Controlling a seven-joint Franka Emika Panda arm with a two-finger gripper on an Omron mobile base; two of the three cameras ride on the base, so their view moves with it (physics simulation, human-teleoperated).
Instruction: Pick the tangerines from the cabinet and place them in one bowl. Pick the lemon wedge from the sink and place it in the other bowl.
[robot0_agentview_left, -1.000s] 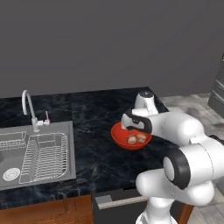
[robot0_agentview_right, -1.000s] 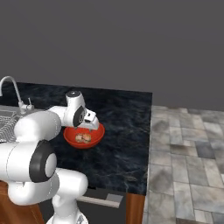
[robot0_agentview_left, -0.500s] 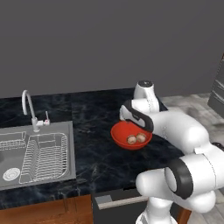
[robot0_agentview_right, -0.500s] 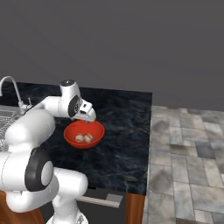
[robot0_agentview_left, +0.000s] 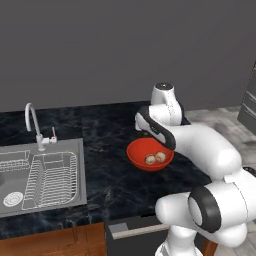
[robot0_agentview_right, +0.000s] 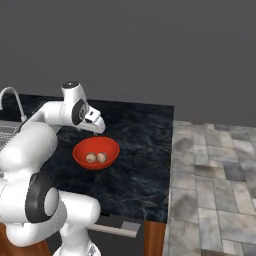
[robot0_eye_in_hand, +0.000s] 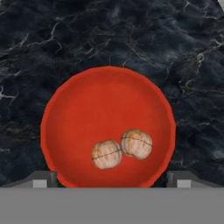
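Both tangerines (robot0_eye_in_hand: 121, 148) lie touching each other in the red bowl (robot0_eye_in_hand: 70, 113), toward its near rim, so that half of the job looks done and the lemon wedge is what remains; it should be in the sink (robot0_agentview_left: 42, 175), but no pale piece can be made out there among the wire rack (robot0_agentview_left: 50, 179). The gripper (robot0_agentview_right: 94, 126) hangs above the bowl with its jaws spread wide and nothing between them. The wedge will likely be light, soft, wet and slick, and easy to crush or squirt sideways, so a gentle pinch across its thicker rind side would probably hold best, taken from straight above. The steel basin is hard and smooth, and the rack wires and curved faucet (robot0_agentview_left: 32, 120) crowd the reach, which could snag a finger. The counter (robot0_agentview_right: 140, 150) is glossy black marble, flat and bare around the bowl; beyond its right edge the floor (robot0_agentview_right: 215, 175) is grey tile, and a plain grey wall stands behind
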